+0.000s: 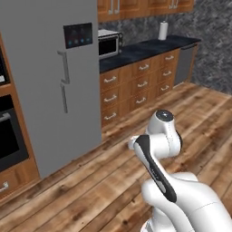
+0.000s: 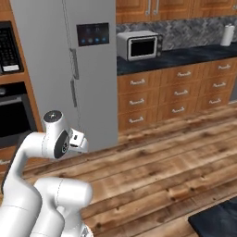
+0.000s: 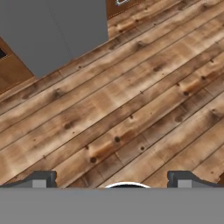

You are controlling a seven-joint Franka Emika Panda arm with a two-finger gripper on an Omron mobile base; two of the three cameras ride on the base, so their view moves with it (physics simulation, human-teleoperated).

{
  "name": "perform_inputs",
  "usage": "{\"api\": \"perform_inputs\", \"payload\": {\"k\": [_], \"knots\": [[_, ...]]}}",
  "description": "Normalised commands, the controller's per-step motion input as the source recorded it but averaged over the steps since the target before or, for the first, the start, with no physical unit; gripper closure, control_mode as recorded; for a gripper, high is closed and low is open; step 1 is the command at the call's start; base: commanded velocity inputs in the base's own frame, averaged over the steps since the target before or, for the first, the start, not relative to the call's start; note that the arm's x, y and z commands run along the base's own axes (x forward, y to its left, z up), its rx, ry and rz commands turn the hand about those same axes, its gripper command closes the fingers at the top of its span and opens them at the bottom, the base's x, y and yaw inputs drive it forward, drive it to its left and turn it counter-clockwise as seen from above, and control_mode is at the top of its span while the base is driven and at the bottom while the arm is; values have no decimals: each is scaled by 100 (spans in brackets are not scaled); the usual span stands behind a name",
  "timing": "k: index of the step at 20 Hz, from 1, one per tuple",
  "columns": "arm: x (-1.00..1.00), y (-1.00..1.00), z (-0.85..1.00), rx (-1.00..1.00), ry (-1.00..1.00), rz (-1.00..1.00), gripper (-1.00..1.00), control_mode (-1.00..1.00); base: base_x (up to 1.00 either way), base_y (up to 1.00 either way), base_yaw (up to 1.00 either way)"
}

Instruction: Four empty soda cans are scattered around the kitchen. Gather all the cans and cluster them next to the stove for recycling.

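The refrigerator (image 1: 54, 86) occupies 10 o'clock in the left base view, with the wood floor (image 3: 131, 109) spread before it. The dark countertop (image 1: 145, 50) runs toward 1 o'clock, carrying a toaster oven (image 2: 139, 45) and a paper towel roll (image 1: 163, 31). The arm is folded compactly, judged a travel posture while the base searches. The end effector (image 3: 114, 180) faces the floor, fingers spread wide, holding nothing. No soda cans or stove can be located here, so their appearance cannot be described.

Grey fridge (image 2: 65, 69) beside wood drawers (image 2: 173, 95); microwave (image 2: 138, 45), paper towel roll (image 1: 163, 31) on dark counter (image 1: 145, 50)
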Motion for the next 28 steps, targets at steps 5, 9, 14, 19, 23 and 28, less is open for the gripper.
{"api": "perform_inputs", "payload": {"k": [5,9,14,19,23,28], "knots": [[0,0,0,0,0,0,-100,100,59,-8,0],[0,0,0,0,0,0,-100,100,51,-6,-10],[0,0,0,0,0,0,-100,100,44,-3,-22],[0,0,0,0,0,0,-100,100,42,0,-27],[0,0,0,0,0,0,-100,100,44,0,-23],[0,0,0,0,0,0,-100,100,45,0,-20]]}}
